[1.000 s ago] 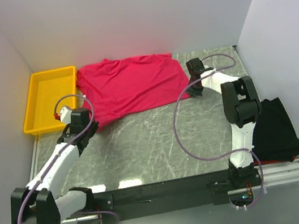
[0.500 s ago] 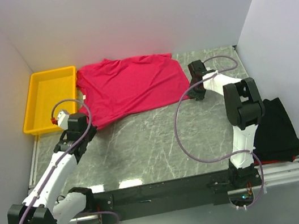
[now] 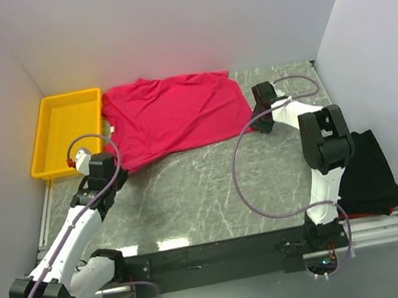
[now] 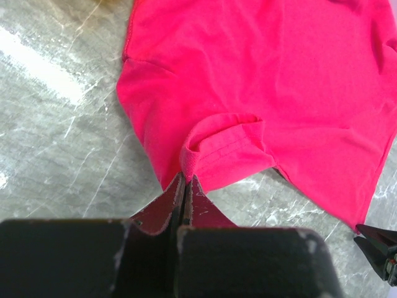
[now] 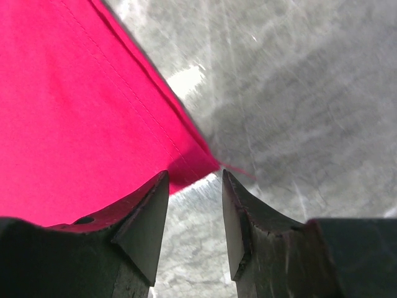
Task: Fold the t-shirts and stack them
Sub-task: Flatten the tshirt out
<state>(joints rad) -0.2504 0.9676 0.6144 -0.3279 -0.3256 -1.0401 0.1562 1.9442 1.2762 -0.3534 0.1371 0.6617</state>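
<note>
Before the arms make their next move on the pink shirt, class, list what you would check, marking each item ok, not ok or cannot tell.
1. Left tool shut at the crimson-pink t-shirt, by its sleeve hem: ok.
2. Cloth actually pinched in it: cannot tell.
3. Right tool open, the shirt's corner just ahead of its tips: ok.
4. Shirt lying flat: not ok, the sleeve hem is curled over.
5. Black t-shirt apart from the pink one, at the right edge of the table: ok.
</note>
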